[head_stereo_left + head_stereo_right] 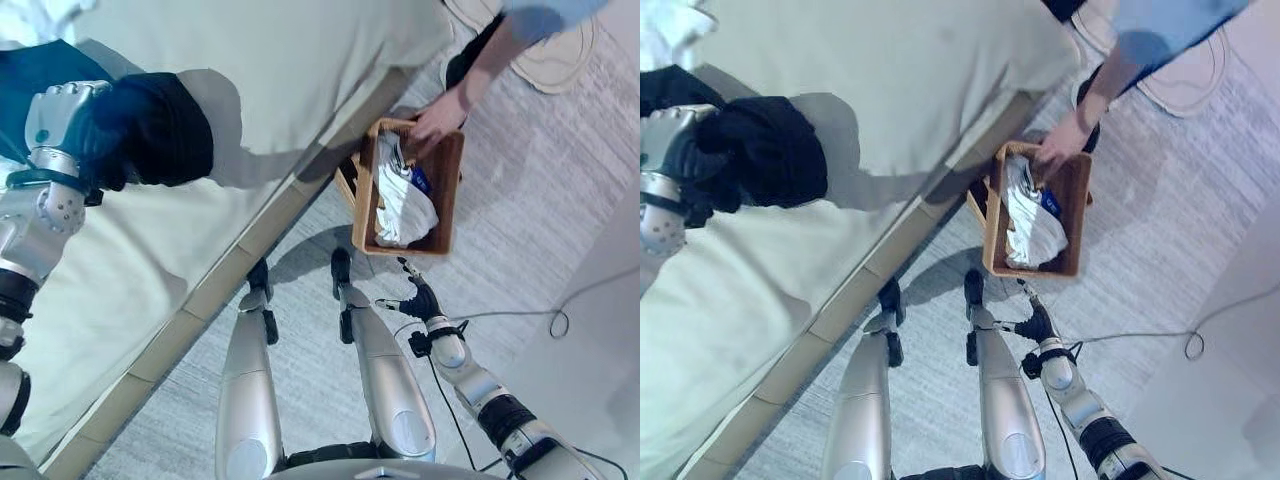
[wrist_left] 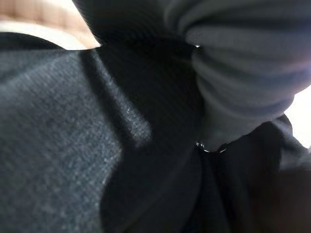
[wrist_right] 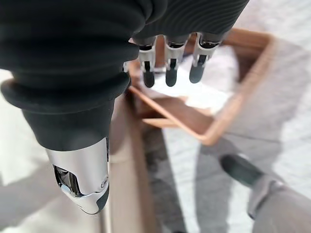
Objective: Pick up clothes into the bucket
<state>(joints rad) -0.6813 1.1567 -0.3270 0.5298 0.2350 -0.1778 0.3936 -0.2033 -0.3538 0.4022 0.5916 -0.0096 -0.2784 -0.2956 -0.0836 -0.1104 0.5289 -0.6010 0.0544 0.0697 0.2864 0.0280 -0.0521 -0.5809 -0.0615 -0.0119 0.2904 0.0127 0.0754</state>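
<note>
A dark garment (image 1: 150, 125) hangs bunched just above the pale bed (image 1: 300, 60) at the upper left, its shadow falling on the sheet beside it. My left hand (image 1: 62, 115) is shut on it, and the dark cloth (image 2: 73, 145) lies right against that wrist's camera. The wooden bucket (image 1: 452, 190) stands on the floor by the bed's corner, with white clothes (image 1: 400, 205) and a bit of blue inside. Low on the right, my right hand (image 1: 420, 298) hovers just short of the bucket's near rim (image 3: 228, 121), its fingers (image 3: 170, 68) straight and holding nothing.
A person's hand (image 1: 435, 120) rests on the bucket's far rim, the arm reaching in from the upper right. The bed's tan frame edge (image 1: 260, 230) runs diagonally between bed and grey carpet. A round pale mat (image 1: 560, 55) lies at the far right.
</note>
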